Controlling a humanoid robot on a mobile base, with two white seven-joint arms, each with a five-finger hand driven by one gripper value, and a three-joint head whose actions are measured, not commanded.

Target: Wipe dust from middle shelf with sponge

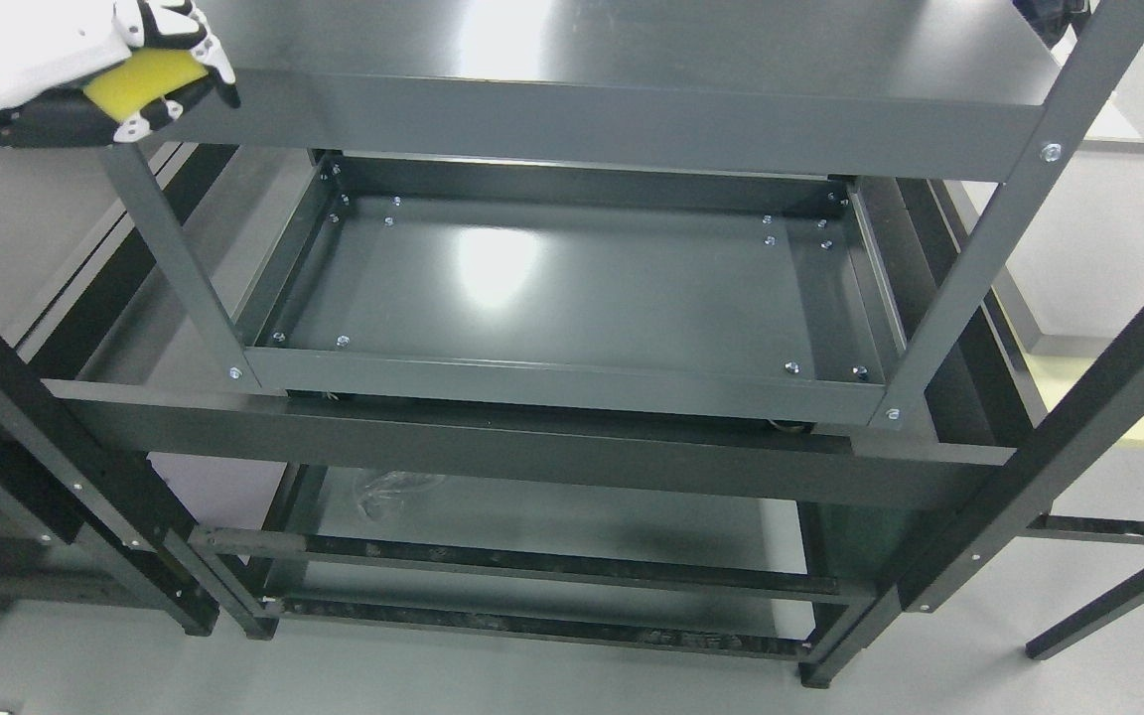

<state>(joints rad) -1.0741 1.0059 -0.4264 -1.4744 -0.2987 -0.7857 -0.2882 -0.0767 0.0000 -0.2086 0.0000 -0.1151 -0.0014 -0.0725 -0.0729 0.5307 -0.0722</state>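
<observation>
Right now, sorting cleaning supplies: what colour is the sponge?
Yellow; the sponge shows in the head view, held by the left hand.

At the upper left corner, the white left hand [125,70] clamps a yellow rectangular sponge [140,77] beside the dark grey metal shelf rack's [572,387] top shelf.
</observation>
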